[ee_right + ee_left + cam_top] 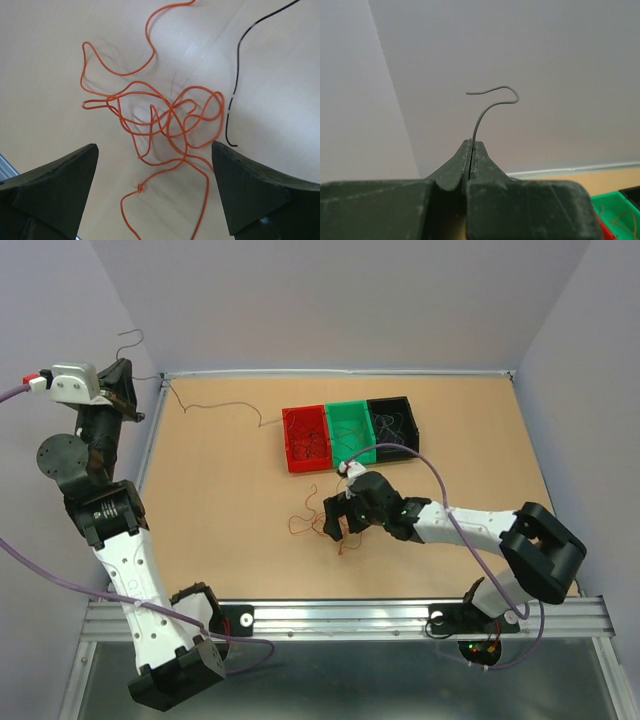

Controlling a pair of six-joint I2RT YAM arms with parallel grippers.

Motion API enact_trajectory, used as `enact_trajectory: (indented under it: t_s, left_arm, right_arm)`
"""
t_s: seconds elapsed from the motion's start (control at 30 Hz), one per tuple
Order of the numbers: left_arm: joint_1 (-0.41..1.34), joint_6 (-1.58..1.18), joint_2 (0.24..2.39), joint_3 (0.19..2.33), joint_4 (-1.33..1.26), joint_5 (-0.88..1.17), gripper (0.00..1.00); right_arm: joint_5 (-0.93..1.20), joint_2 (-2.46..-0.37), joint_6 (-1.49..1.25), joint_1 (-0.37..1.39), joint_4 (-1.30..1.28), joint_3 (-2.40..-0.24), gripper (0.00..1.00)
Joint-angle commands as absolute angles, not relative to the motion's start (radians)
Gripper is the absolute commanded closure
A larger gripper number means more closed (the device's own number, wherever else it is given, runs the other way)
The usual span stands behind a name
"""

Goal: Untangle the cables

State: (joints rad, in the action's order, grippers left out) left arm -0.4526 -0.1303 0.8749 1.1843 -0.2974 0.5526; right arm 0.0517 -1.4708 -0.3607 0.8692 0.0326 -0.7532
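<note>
Left gripper (pixel 471 145) clenched on thin grey wire (pixel 485 107), right gripper (pixel 154 146) released, jaws wide above orange cable tangle (pixel 172 106), lying on bench (pixel 50 60)

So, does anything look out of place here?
One thin grey wire leaves the table. The shut left gripper holds its end up beyond the far-left corner, and the rest trails across the table toward the red bin. The orange tangle lies under the open right gripper.
</note>
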Motion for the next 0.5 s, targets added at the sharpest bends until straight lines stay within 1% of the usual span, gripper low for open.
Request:
enact_trajectory:
  t_s: [0.0,0.13,0.23,0.3,0.33,0.37,0.47]
  left_arm:
    - [-0.449,-0.185,0.870,1.117,-0.437,0.661,1.00]
    - [-0.449,-0.212,0.902,1.071,-0.498,0.751,1.00]
    - [-0.439,-0.216,0.913,1.046,-0.515,0.769,1.00]
    - [-0.433,-0.216,0.916,1.028,-0.535,0.769,1.00]
    - [-0.422,-0.215,0.914,1.023,-0.538,0.769,1.00]
    - [-0.416,-0.212,0.916,1.019,-0.543,0.767,1.00]
    - [-0.399,-0.204,0.913,1.009,-0.545,0.759,1.00]
  right_arm:
    - [0.057,-1.555,-0.304,0.928,0.032,-0.844,0.00]
    - [-0.109,-1.644,-0.278,0.975,-0.024,-0.903,0.00]
    - [-0.162,-1.713,-0.270,1.005,-0.058,-0.957,0.00]
    - [-0.253,-1.756,-0.291,1.018,-0.110,-0.988,0.02]
    - [-0.283,-1.785,-0.299,1.026,-0.124,-0.991,0.08]
    - [-0.351,-1.792,-0.310,1.037,-0.138,-0.989,0.26]
    - [-0.417,-1.795,-0.337,1.068,-0.155,-0.968,0.48]
